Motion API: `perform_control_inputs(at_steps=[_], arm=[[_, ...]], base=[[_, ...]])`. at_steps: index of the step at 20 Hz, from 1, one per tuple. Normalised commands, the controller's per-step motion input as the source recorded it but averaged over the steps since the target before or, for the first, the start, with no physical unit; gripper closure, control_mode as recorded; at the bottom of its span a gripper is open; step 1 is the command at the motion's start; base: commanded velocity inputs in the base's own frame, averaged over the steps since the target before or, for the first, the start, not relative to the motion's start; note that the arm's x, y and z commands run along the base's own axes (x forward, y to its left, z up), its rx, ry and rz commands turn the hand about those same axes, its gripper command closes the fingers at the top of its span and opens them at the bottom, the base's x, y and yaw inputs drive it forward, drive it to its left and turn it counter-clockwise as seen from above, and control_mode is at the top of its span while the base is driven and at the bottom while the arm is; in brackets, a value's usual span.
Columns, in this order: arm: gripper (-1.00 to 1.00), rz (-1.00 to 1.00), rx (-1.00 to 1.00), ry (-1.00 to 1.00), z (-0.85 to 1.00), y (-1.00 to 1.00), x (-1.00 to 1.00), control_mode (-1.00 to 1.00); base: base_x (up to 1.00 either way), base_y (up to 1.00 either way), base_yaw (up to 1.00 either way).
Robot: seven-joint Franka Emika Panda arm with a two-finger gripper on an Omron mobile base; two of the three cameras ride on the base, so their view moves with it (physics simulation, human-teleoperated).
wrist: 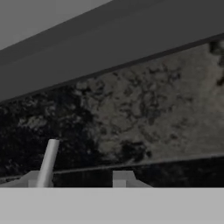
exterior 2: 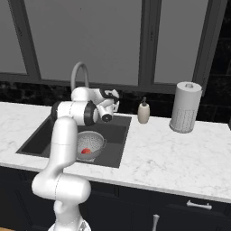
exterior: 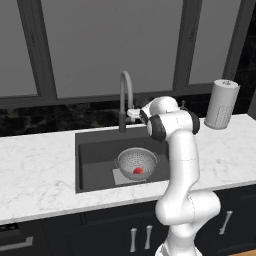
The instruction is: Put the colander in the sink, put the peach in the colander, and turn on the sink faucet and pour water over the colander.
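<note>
The silvery perforated colander (exterior: 136, 162) (exterior 2: 90, 143) stands in the dark sink (exterior: 95, 160) (exterior 2: 118, 135) over the drain plate. The small red-orange peach (exterior: 138, 170) (exterior 2: 86, 151) lies inside it. Behind the basin rises the gooseneck sink faucet (exterior: 124, 97) (exterior 2: 79, 73). My gripper (exterior: 133, 114) (exterior 2: 115, 101) (wrist: 78, 180) is open, level with the faucet's base on its right side. In the hand view a thin light-grey lever (wrist: 47, 162) stands close to the left fingertip (wrist: 31, 178). Whether it is touched cannot be told.
A soap dispenser bottle (exterior 2: 143, 111) stands on the white marble counter (exterior: 35, 170) right of the sink, and a paper towel roll (exterior: 221, 104) (exterior 2: 185, 107) further right. Dark backsplash (wrist: 144, 118) and window frames lie close behind the hand.
</note>
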Motion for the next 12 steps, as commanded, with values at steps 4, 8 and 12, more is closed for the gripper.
perform_control_inputs(at_steps=[4, 8, 12], arm=[[1.0, -0.15, 0.08, 0.17, 0.0, -1.0, 0.1, -1.0], [1.0, -0.01, 0.17, 0.1, 0.0, -1.0, 0.0, -1.0], [1.0, 0.0, 0.29, 0.01, 0.02, -1.0, 0.0, -1.0]], base=[[0.0, 0.0, 0.0], [0.0, 0.0, 0.0], [0.0, 0.0, 0.0]])
